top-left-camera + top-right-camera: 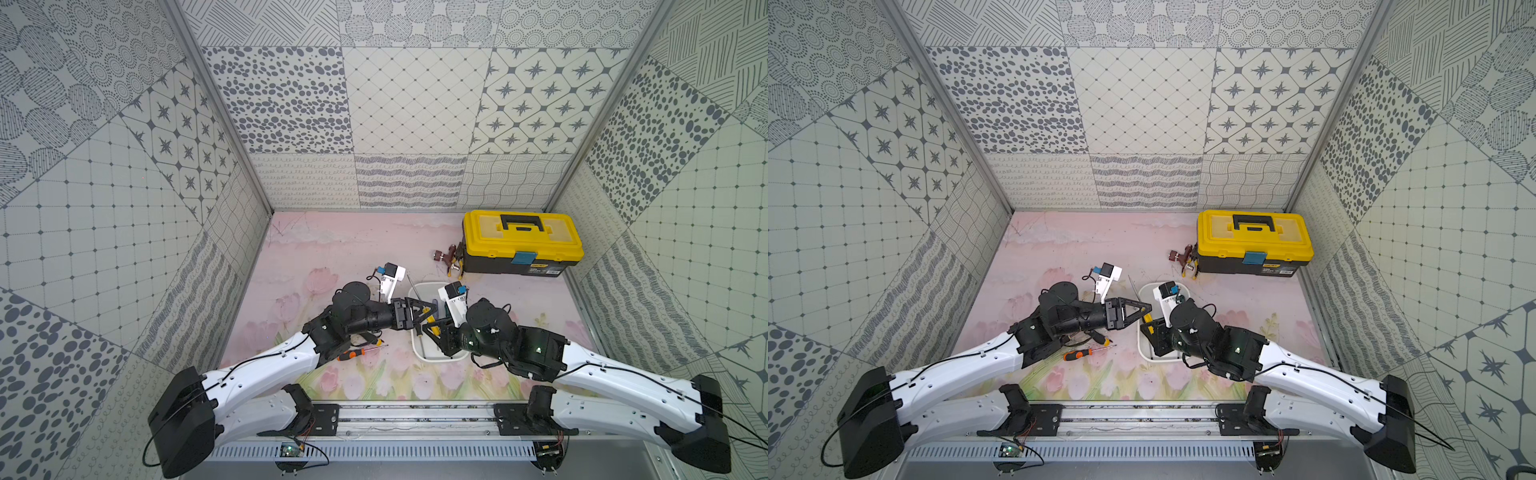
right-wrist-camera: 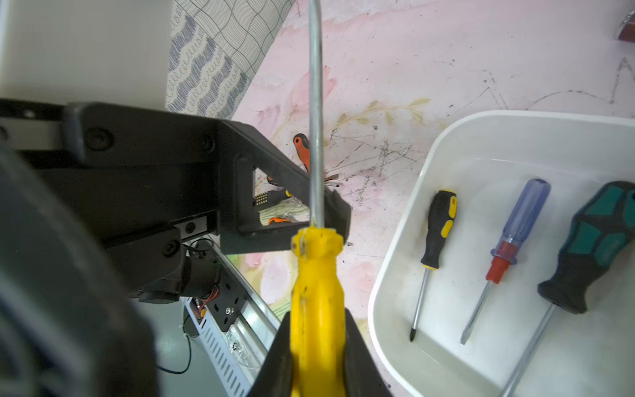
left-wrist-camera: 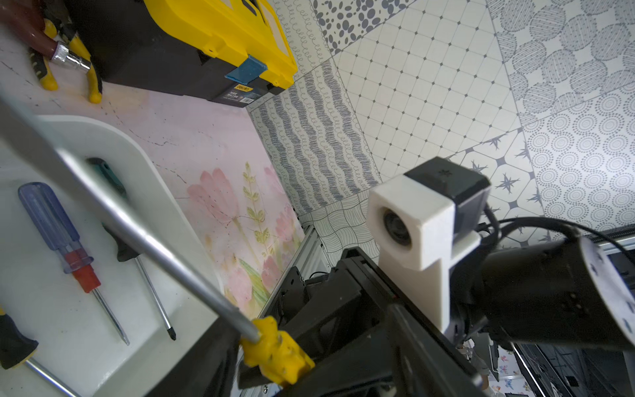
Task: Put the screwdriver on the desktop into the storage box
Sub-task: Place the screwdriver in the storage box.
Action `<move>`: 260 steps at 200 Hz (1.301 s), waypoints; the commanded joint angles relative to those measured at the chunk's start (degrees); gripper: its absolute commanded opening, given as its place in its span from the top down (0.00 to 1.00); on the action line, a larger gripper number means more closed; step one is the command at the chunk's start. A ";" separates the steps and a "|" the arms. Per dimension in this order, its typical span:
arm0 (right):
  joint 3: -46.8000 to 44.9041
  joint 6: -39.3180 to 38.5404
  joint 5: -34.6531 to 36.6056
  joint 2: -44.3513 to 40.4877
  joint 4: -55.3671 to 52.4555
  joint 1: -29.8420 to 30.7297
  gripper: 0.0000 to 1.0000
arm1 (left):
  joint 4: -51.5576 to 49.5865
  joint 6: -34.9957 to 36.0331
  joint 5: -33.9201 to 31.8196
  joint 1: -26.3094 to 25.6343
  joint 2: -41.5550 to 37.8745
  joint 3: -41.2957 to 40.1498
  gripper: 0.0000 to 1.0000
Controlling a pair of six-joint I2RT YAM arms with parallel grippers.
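A long yellow-handled screwdriver (image 2: pixel 318 292) is clamped by its handle in my right gripper (image 2: pixel 318 361), above the near-left rim of the white storage box (image 1: pixel 417 347). Its steel shaft (image 3: pixel 120 213) runs past my left gripper (image 1: pixel 428 312), whose fingers (image 2: pixel 292 178) stand open around it without clamping. In the box lie a black-yellow screwdriver (image 2: pixel 439 230), a blue clear-handled one (image 2: pixel 519 223) and a green-black one (image 2: pixel 591 247). An orange screwdriver (image 1: pixel 353 354) lies on the desktop (image 1: pixel 332 249) under my left arm, beside a dark-handled one (image 1: pixel 1100 336).
A yellow-lidded black toolbox (image 1: pixel 521 243) stands at the back right, with pliers and a red-handled tool (image 1: pixel 451 257) against its left side. Patterned walls close three sides. A metal rail (image 1: pixel 415 419) runs along the front edge.
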 commanded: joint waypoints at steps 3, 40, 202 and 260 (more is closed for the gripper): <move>2.48 -1.89 7.38 1.06 -0.81 1.71 1.00 | -4.28 2.73 -1.69 -1.29 2.82 3.01 0.36; 2.37 -1.86 8.29 0.98 -0.97 2.31 1.00 | -5.98 2.62 -1.90 -1.57 4.86 3.94 0.63; -5.51 1.36 -23.33 -7.03 6.27 -10.66 0.35 | -20.97 17.79 -3.27 -1.96 1.71 7.88 1.00; -7.02 1.47 -25.13 -7.94 6.63 -11.23 0.50 | -15.82 16.52 3.03 -2.56 2.45 7.33 1.00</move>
